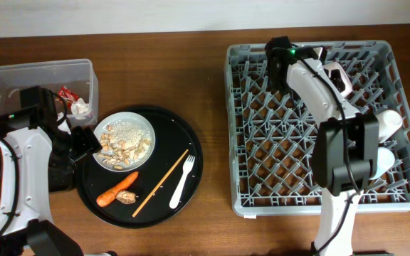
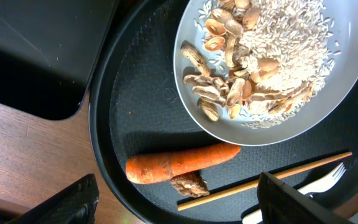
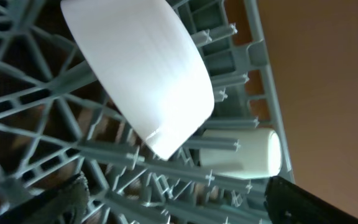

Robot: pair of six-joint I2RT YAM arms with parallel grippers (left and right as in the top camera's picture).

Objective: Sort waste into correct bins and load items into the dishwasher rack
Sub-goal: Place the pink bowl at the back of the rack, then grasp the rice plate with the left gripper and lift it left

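Two cups (image 1: 389, 122), one plate (image 2: 353, 68), one fork (image 1: 181, 181)

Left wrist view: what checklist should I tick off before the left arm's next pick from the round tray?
1. Left gripper open, empty: ok.
2. Orange carrot piece exposed on large round black tray: ok.
3. Thin wooden stick apart from carrot: ok.
4. White round plate cleared of beige food scraps: not ok.
5. Shallow flat black rectangular tray alongside, visible part bare: ok.
6. Right gripper open, not holding small white bowl in grey plastic rack: ok.
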